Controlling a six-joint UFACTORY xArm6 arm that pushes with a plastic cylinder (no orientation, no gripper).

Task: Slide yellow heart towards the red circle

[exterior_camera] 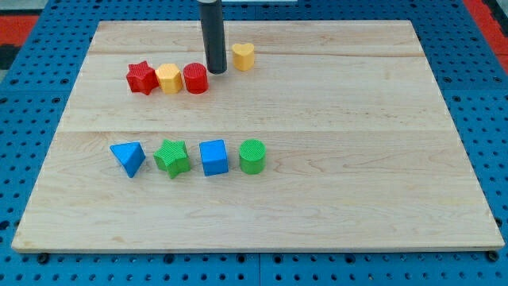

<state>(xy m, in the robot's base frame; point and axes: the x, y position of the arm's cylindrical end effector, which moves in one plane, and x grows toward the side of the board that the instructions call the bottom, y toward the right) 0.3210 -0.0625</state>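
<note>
The yellow heart (244,56) lies near the view's top, right of centre-left. The red circle (195,79) lies a short way to its lower left, last in a row with a yellow hexagon (168,79) and a red star (142,78). My tip (216,71) stands on the board between the red circle and the yellow heart, just right of the circle's upper edge and left of the heart. It is very close to the circle; I cannot tell if they touch.
A second row lies lower on the wooden board (357,159): a blue triangle (128,157), a green star (172,156), a blue cube (213,156) and a green circle (252,156). Blue pegboard surrounds the board.
</note>
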